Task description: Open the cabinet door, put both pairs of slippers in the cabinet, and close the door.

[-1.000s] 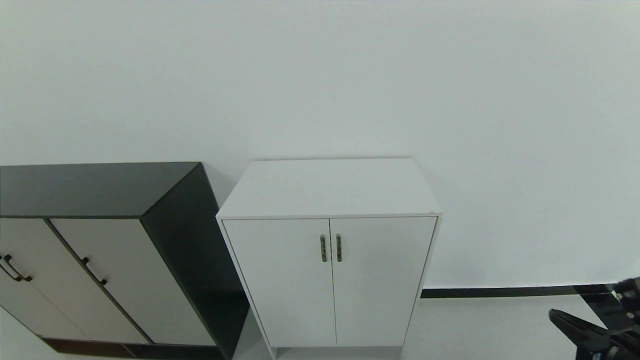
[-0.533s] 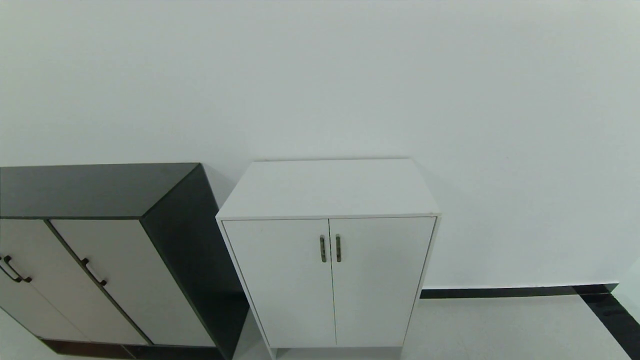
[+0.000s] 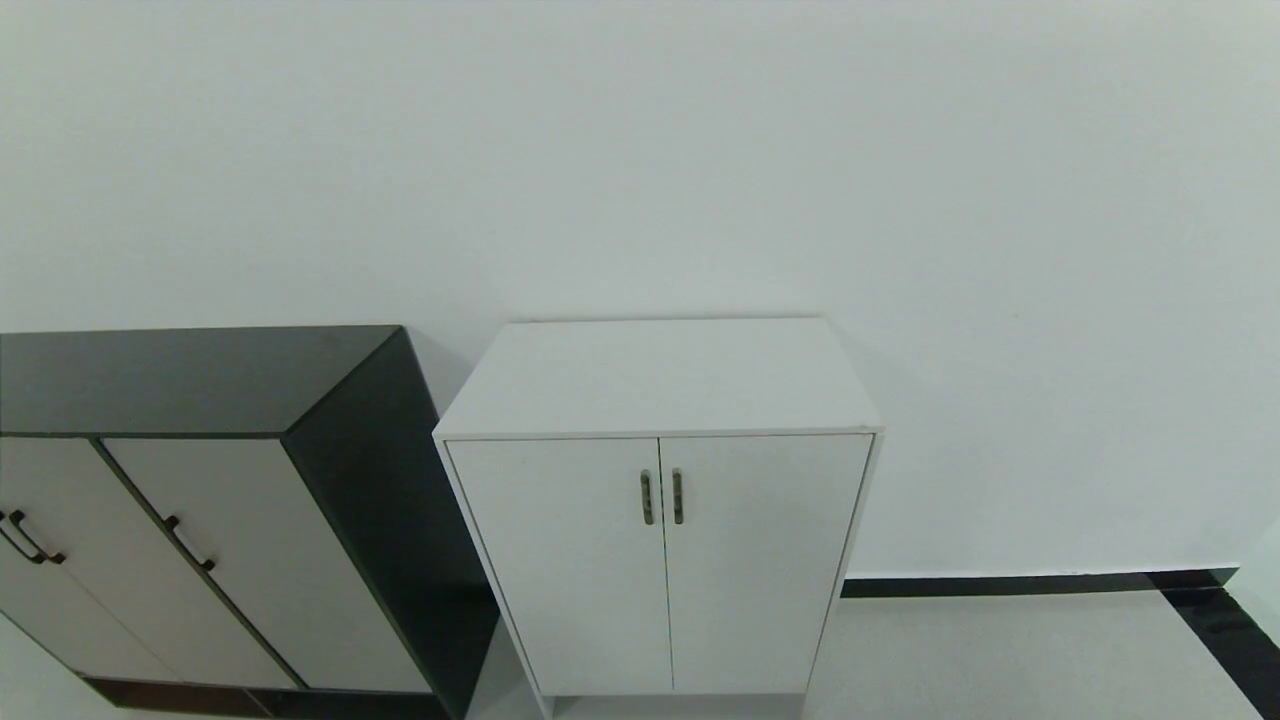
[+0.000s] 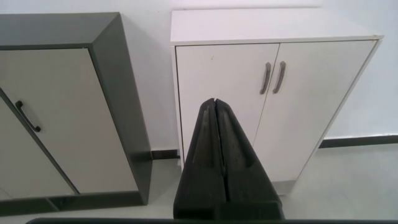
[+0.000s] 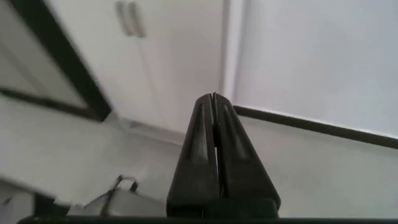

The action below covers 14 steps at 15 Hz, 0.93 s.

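One black cabinet (image 3: 375,470) stands far left, with three pale doors; just right of it is one white cabinet (image 3: 660,380), its left door (image 3: 565,560) and right door (image 3: 750,560) both closed; left gripper (image 4: 216,102) fronts it, fingers pressed together, empty; right gripper (image 5: 213,98) is likewise closed, empty, over the floor; two handles (image 3: 647,497) flank the seam.

Bright, even, diffuse light with no glare. The white cabinet (image 3: 660,560) throws only faint, soft shadows on the wall (image 3: 900,200) at its 3 and 9 o'clock. In the head view, verticals lean inward toward 6 o'clock. In the right wrist view, the cabinet handles (image 5: 129,18) are motion-smeared.
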Available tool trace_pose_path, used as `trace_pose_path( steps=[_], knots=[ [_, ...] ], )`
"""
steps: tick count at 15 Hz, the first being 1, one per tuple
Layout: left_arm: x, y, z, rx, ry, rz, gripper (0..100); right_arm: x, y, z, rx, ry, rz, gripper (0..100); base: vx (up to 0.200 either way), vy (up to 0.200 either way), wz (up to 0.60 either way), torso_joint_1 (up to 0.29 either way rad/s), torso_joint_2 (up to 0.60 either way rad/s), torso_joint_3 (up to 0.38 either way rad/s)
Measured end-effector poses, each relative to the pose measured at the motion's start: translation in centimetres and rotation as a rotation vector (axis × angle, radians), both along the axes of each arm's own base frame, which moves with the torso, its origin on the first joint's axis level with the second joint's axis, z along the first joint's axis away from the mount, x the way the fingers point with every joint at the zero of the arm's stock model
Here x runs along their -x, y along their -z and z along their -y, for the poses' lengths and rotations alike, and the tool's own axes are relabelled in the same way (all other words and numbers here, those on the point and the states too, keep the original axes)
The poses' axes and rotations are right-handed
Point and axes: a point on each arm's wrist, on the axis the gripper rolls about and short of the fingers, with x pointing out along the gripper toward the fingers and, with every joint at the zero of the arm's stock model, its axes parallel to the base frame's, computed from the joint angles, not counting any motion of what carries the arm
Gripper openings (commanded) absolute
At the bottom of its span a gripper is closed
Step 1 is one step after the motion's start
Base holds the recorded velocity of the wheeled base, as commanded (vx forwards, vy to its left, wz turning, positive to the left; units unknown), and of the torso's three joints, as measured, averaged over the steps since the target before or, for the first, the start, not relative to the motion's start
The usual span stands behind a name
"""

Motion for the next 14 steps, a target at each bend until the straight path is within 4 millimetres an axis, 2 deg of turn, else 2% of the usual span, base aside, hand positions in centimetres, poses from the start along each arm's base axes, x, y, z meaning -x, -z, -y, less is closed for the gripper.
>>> trace_pose_path(
  steps=[3, 14],
  knots=[
    [0.0, 0.0, 0.0, 0.0, 0.001, 0.0, 0, 0.6, 0.1, 0.0, -0.01, 0.128, 0.074, 0, 0.0, 0.0, 0.0, 0.0, 0.0, 0.0],
    [0.0, 0.0, 0.0, -0.001, 0.001, 0.0, 0, 1.5, 0.3, -0.2, -0.02, 0.305, 0.181, 0, 0.0, 0.0, 0.0, 0.0, 0.0, 0.0]
  ],
)
